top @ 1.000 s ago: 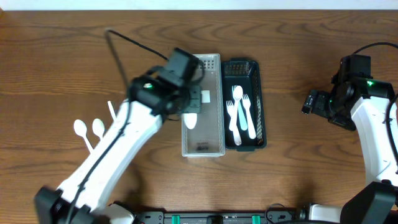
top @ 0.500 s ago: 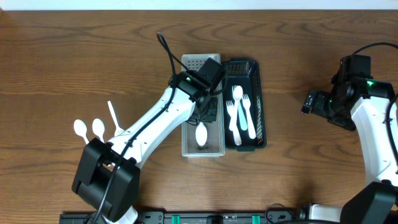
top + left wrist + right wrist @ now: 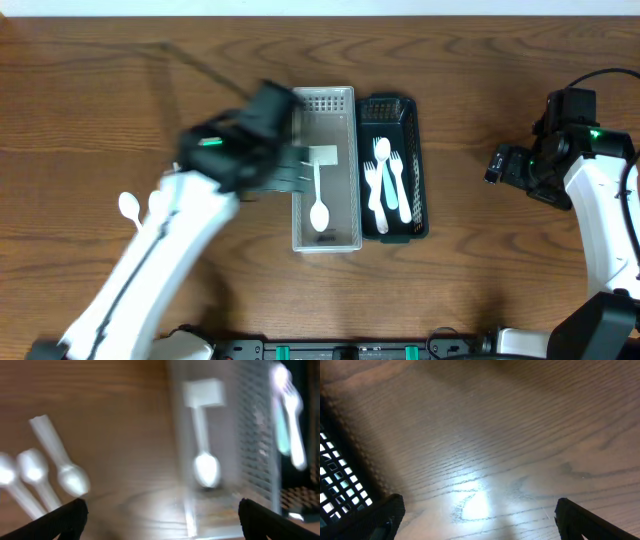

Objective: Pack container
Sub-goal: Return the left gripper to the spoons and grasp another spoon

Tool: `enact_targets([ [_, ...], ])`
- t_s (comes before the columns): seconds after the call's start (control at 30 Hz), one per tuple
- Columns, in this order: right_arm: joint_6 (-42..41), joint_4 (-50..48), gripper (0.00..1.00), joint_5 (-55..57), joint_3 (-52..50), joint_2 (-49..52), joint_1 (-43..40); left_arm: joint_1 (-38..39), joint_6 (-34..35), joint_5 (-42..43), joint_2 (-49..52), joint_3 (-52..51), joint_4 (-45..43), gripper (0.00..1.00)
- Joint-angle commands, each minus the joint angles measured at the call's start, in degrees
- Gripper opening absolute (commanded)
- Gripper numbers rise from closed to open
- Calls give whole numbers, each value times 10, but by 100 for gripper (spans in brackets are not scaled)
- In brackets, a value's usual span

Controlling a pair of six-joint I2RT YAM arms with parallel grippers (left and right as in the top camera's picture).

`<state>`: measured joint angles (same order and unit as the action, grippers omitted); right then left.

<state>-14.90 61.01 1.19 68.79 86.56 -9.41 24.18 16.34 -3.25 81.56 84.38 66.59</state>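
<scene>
- Left gripper (image 3: 161,519): fingers spread wide, empty, at the clear container's (image 3: 338,228) left wall; a white spoon (image 3: 319,198) lies inside.
- Right gripper (image 3: 480,520): spread, over bare wood.
- Dark-grained wooden table (image 3: 480,100); black basket (image 3: 422,170) touches the container.

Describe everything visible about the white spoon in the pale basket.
The white spoon looks like plastic: an oval bowl and a slim straight handle. It lies flat and lengthwise on the floor of the pale perforated basket, bowl toward the robot's side, roughly centred, clear of the walls. Only the basket touches it.
</scene>
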Motion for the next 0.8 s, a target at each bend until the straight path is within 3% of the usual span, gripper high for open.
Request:
enact_targets([
  [0.0, -7, 1, 99, -2, -1, -1, -2, -99, -11, -24, -28, 6, 20, 98],
  [0.17, -8, 0, 99, -2, -1, -1, -2, -230, -18, 17, -17, -14, 10, 98],
  [0.3, -7, 0, 99, -8, -1, -1, -2, -281, -35, 24, 20, -51, -23, 98],
  [0.43, -7, 0, 99, -8, -1, -1, -2, -304, -43, 31, 76, -90, -67, 98],
  [0.57, -7, 1, 99, -8, -1, -1, -2, -312, -92, 89, 135, -119, -112, 98],
  [0.77, -7, 2, 99, -8, -1, -1, -2, -313, -93, 91, 229, -127, -154, 98],
])
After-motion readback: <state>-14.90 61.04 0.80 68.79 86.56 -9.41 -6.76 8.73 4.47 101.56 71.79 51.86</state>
